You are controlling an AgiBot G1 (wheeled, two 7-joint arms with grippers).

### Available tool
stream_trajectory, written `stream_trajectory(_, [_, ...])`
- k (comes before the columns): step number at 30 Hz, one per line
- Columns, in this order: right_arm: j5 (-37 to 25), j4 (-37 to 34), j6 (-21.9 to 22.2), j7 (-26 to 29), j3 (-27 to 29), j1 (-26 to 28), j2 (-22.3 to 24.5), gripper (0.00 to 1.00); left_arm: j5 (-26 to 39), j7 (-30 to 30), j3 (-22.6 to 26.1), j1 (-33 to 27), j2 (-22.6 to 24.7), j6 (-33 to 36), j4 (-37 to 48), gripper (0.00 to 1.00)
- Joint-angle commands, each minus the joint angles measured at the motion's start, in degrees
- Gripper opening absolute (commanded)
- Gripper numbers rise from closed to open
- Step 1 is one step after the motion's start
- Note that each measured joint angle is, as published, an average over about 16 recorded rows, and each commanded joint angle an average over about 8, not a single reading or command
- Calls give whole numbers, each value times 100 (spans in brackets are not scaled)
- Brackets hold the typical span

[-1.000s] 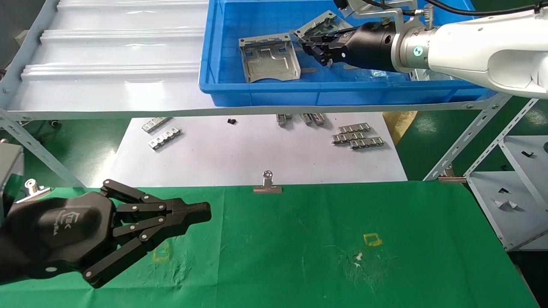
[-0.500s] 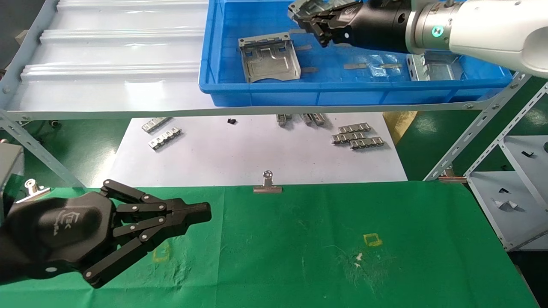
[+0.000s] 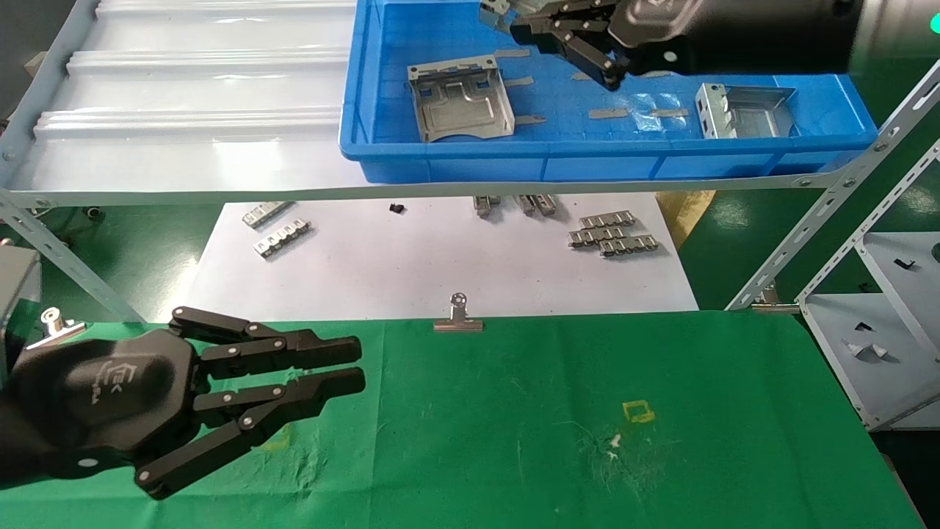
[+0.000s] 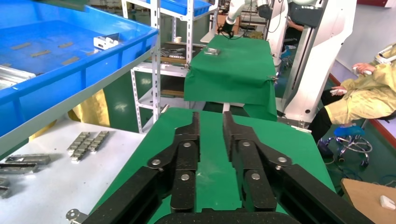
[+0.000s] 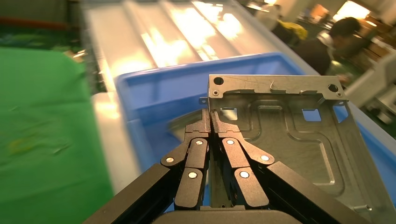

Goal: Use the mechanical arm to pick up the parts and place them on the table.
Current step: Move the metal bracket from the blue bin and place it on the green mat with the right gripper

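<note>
- The tray (image 3: 382, 147) sits on the ribbed shelf (image 3: 183, 110), behind and above the table (image 3: 514, 426).
- Two parts lie in it: one (image 3: 459, 99) left, one (image 3: 742, 110) right.
- The right gripper (image 3: 514, 18) holds a third part (image 5: 289, 126) above the tray.
- The left gripper (image 3: 356, 367) hangs over the table's left end.
- A binder clip (image 3: 458, 316) sits on the table's far edge.

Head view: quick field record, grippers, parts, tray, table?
right gripper: shut on part, raised above the blue tray
held part: sheet-metal plate, gripped at one edge
parts in tray: two, one left, one right
left gripper: open, empty, over table
table: green cloth, no parts on it yet
</note>
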Motion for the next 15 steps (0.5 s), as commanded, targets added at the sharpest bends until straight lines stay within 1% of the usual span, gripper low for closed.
stream_trajectory(1, [78, 509, -335, 104, 12, -106, 297, 0, 0, 0, 0, 0, 0, 0, 0, 100])
stream_trajectory(4, [313, 1086, -776, 161, 79, -314, 725, 0, 0, 0, 0, 0, 0, 0, 0, 100])
stream_trajectory(8, [708, 1552, -1233, 68, 199, -648, 1217, 0, 0, 0, 0, 0, 0, 0, 0, 100])
stream_trajectory(12, [1058, 1898, -1461, -152, 196, -1101, 1668, 0, 0, 0, 0, 0, 0, 0, 0, 100])
stream_trajectory(15, [1222, 2155, -1513, -318, 36, -1465, 1979, 0, 0, 0, 0, 0, 0, 0, 0, 100])
